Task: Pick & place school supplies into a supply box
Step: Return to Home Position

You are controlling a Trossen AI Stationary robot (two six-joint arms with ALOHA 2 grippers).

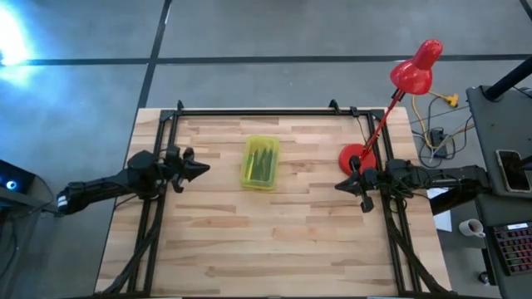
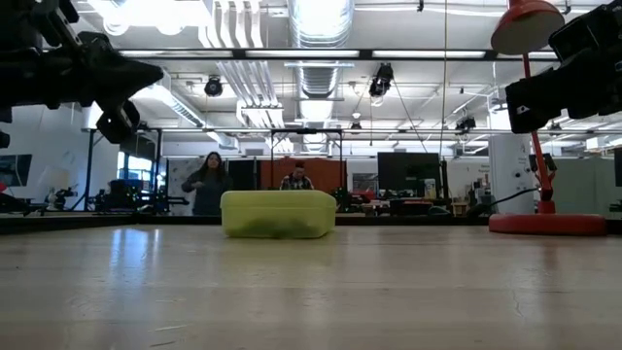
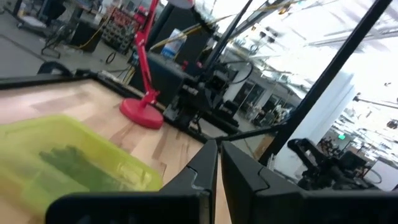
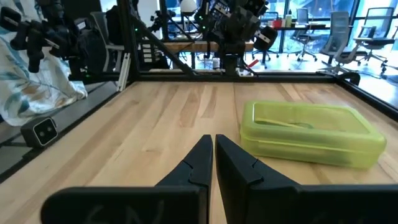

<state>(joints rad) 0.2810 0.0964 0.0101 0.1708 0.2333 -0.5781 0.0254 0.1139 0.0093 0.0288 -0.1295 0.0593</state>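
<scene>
Yellow-green plastic box (image 1: pixel 260 163) sits with its lid down in the middle of the wooden table (image 1: pixel 274 241), a touch toward the far edge. Dark and green shapes show through its cloudy walls. Left gripper (image 1: pixel 204 169) hovers off the box's left side, tips aimed at it and well apart from it, fingers pinched together on nothing. Right gripper (image 1: pixel 339 184) mirrors it from the other side, also clear of the box, fingers pressed tight and empty. From the right wrist, the box lies ahead and off to one side of the clenched tips, with bare wood between. Red lamp (image 1: pixel 353 158) stands at the table's right edge, its round base just beside the right gripper and its head leaning out past the far corner. Low down, both grippers hang above the tabletop, and two people (image 2: pixel 207 180) stand far back in the room behind the box.
</scene>
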